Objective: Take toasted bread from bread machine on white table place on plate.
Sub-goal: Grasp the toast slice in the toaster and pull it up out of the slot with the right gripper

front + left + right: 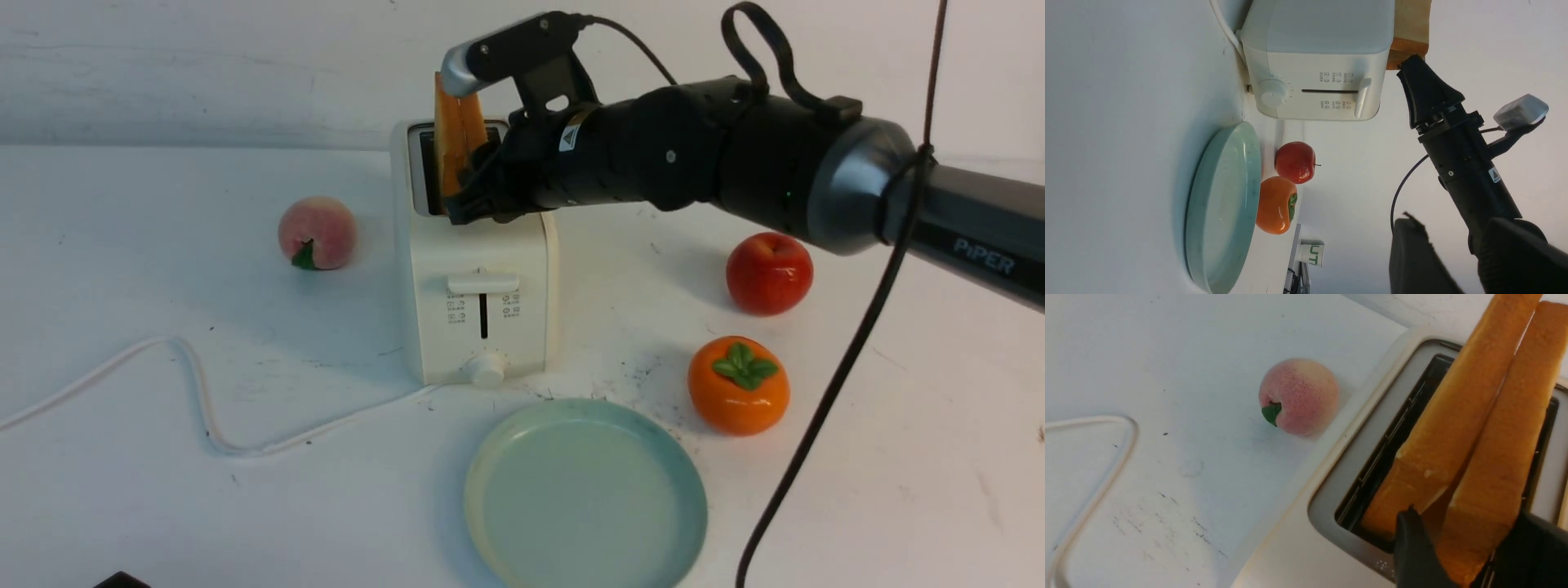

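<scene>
The white bread machine (478, 286) stands mid-table on the white table (122, 286). Two slices of toasted bread (457, 131) stick up from its slots, leaning together. In the right wrist view they are the near slice (1506, 449) and the other slice (1453, 428). My right gripper (1466, 522) reaches over the bread machine from the right and stands open. One finger is between the two slices and the other is outside, so the near slice sits between them. The mint-green plate (584, 490) lies bare in front of the bread machine. My left gripper (1449, 228) is open and holds nothing, well away from the bread machine (1314, 36).
A peach (317, 233) sits left of the bread machine. A red apple (769, 272) and an orange persimmon (738, 384) sit to its right, beside the plate. The white cord (196, 392) loops across the left table. A black cable (816, 425) hangs from the right arm.
</scene>
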You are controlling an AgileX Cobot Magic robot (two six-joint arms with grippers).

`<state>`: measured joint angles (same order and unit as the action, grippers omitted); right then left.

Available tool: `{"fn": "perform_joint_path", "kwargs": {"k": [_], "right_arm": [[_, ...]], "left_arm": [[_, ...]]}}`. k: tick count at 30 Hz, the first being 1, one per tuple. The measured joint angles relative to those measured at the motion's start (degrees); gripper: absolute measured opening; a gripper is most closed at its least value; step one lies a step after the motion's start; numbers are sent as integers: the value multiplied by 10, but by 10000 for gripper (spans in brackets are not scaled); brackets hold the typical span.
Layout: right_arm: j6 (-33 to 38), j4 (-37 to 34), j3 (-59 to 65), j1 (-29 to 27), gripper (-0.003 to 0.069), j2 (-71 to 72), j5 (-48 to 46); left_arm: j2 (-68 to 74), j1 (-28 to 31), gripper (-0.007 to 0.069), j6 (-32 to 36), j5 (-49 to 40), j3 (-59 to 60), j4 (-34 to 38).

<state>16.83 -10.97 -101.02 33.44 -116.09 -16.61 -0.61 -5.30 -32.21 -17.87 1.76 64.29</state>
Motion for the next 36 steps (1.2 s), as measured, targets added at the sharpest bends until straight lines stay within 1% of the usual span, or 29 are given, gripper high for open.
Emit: {"fn": "perform_joint_path", "kwargs": {"k": [2,5,7,8,12,13,14,16,23,31,34,36], "right_arm": [[0,14,0,0,271,-3,1],[0,27,0,0,223,-3,6],[0,29,0,0,173,-3,10],[0,29,0,0,168,-3,11],[0,33,0,0,66,-3,29],[0,33,0,0,62,-3,29],[0,33,0,0,34,-3,37],[0,33,0,0,13,-1,41],[0,32,0,0,5,23,53],[0,31,0,0,6,85,54],[0,31,0,0,8,107,35],[0,31,0,0,8,136,-14]], "left_arm": [[0,0,237,0,0,0,-1],[0,0,237,0,0,0,-1],[0,0,237,0,0,0,-1],[0,0,237,0,0,0,-1],[0,0,237,0,-1,0,-2],[0,0,237,0,-1,0,-2],[0,0,237,0,-2,0,-2],[0,0,237,0,-2,0,-2],[0,0,237,0,-2,0,-2],[0,0,238,0,-2,0,-2],[0,0,238,0,-2,0,-2],[0,0,238,0,-2,0,-2]]}}
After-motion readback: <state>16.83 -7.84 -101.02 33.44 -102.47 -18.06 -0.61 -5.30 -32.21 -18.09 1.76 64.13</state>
